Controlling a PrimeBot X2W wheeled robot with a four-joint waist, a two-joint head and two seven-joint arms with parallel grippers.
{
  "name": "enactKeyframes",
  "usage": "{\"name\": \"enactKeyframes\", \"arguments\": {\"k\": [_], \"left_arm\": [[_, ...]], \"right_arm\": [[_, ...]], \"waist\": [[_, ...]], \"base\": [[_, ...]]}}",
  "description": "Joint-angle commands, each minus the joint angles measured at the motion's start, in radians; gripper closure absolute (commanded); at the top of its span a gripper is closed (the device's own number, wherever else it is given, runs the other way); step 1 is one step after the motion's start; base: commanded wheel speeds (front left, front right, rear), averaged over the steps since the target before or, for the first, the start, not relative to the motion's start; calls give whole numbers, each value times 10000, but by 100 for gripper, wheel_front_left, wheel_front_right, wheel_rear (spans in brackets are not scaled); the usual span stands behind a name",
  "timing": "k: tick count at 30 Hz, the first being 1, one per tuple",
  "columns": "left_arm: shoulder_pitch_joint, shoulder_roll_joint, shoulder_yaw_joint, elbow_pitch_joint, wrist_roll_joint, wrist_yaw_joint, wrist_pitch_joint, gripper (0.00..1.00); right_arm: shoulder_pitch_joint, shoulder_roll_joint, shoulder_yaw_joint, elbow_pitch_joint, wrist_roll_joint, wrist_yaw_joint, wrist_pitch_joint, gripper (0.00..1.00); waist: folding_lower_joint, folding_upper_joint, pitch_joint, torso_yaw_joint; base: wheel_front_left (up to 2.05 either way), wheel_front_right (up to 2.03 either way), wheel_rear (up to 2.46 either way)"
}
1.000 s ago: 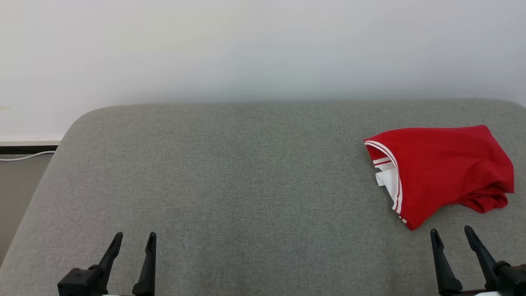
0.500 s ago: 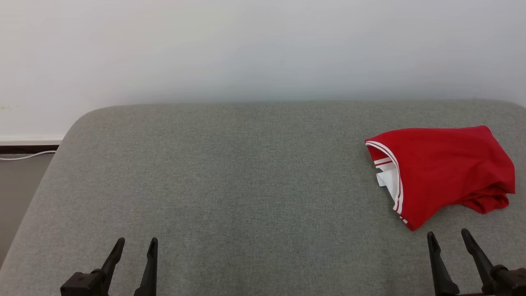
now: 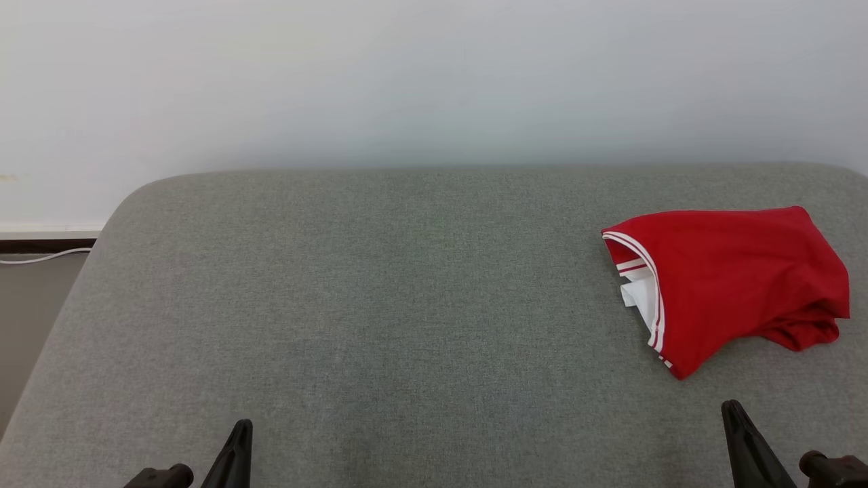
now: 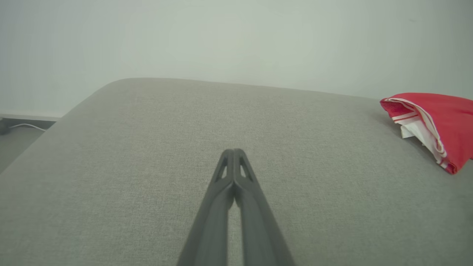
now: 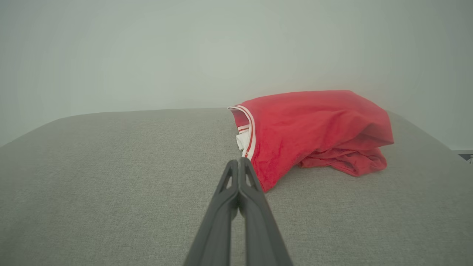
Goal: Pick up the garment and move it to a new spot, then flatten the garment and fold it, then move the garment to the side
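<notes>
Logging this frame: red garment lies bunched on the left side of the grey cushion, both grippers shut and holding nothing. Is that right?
Not quite: the red garment lies on the right side of the grey cushion, as the head view shows. The rest stands: the left gripper and the right gripper are both shut and holding nothing.

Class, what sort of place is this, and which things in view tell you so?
Probably a plain indoor workroom: a grey fabric-covered surface against a bare white wall, a lone red garment lying on it, and a white cable along the floor.
</notes>
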Motion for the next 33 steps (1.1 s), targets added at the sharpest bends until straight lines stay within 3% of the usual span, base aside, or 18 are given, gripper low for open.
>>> {"name": "enactKeyframes", "arguments": {"k": [1, 5, 9, 33], "left_arm": [[-237, 180, 210, -214, -162, -70, 49, 100], [-303, 85, 356, -146, -507, -194, 133, 100], [-391, -12, 501, -47, -850, -320, 216, 100], [-938, -641, 1429, 553, -2963, -1133, 750, 100]], "right_arm": [[-159, -73, -7, -217, 228, 0, 18, 100], [-253, -105, -13, -144, 742, 0, 80, 100], [-365, -130, -10, -45, 1245, 0, 135, 100], [-993, -217, -50, 454, 4308, 0, 505, 100]], "waist": [[4, 0, 3, -2], [23, 0, -4, -13], [2, 0, 28, -25], [1, 0, 126, -94]], "base": [[0, 0, 0], [0, 0, 0], [0, 0, 0], [0, 0, 0]]}}
